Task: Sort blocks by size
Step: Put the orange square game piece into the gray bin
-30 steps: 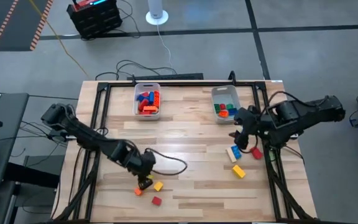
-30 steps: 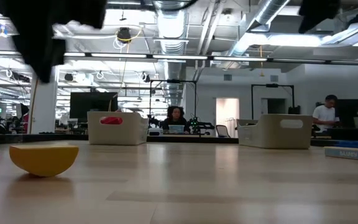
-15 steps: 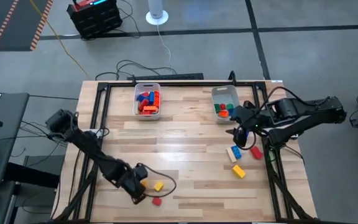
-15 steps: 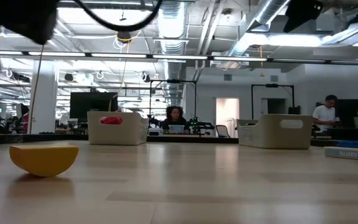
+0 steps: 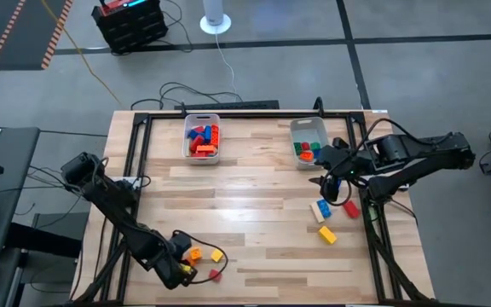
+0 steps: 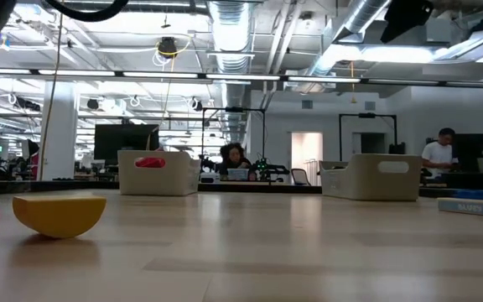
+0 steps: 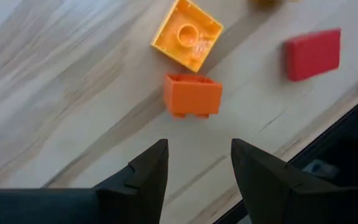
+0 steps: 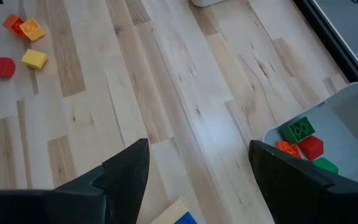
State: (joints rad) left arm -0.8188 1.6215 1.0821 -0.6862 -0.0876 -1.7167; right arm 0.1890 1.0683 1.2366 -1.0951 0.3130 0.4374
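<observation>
The left gripper (image 7: 194, 163) hovered, fingers apart and empty, near an orange brick (image 7: 192, 95); the right gripper (image 8: 197, 171) waited, jaws wide.

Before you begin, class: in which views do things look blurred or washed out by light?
Low view: the yellow block close to the lens is soft and the ceiling lights glare. Left wrist view: the orange block is sharp, the end effector's fingers less so. High view: evenly lit, no strong glare.

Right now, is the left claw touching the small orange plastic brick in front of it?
Apart. The left wrist view shows bare wood between the left claw and the small orange plastic brick.
</observation>
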